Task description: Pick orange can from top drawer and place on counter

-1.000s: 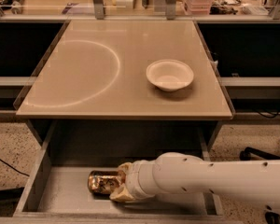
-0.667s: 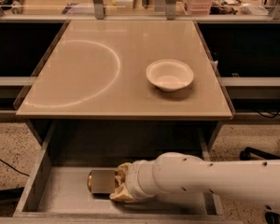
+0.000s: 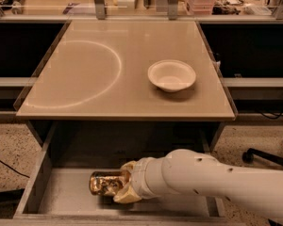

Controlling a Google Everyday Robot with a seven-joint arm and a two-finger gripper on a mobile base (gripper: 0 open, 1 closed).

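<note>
1. Pickup is the step going on: the hand (image 3: 124,183) is sitting low inside the open drawer (image 3: 61,199), near its front middle, and is reaching in from the right on a thick white arm (image 3: 212,182).
2. The hand is gripping the orange can (image 3: 104,182) by its right end. Its tan fingers (image 3: 128,166) are pressing narrowly over and under the metal, and the orange can is lying on its side and pointing left.
3. The orange can is staying within the drawer, a little left of centre and close to the near edge. A dark shadow is showing beneath it, but I cannot tell whether it is resting on the drawer floor or hanging just clear.
4. The desk (image 3: 108,95) is lying above and farther off. A white bowl (image 3: 171,75) is standing on its right half and a faint ring mark (image 3: 119,65) is curving across its left half.
5. The lift and the placing are not yet done, as I am judging it.
6. The next move is calling for a firm grip and a rise toward the near side, since the front edge of the desk is overhanging the far part of the drawer.
7. After that the hand is needing to travel forward over the desk and lower the orange can onto a bare patch, keeping apart from the bowl.
</note>
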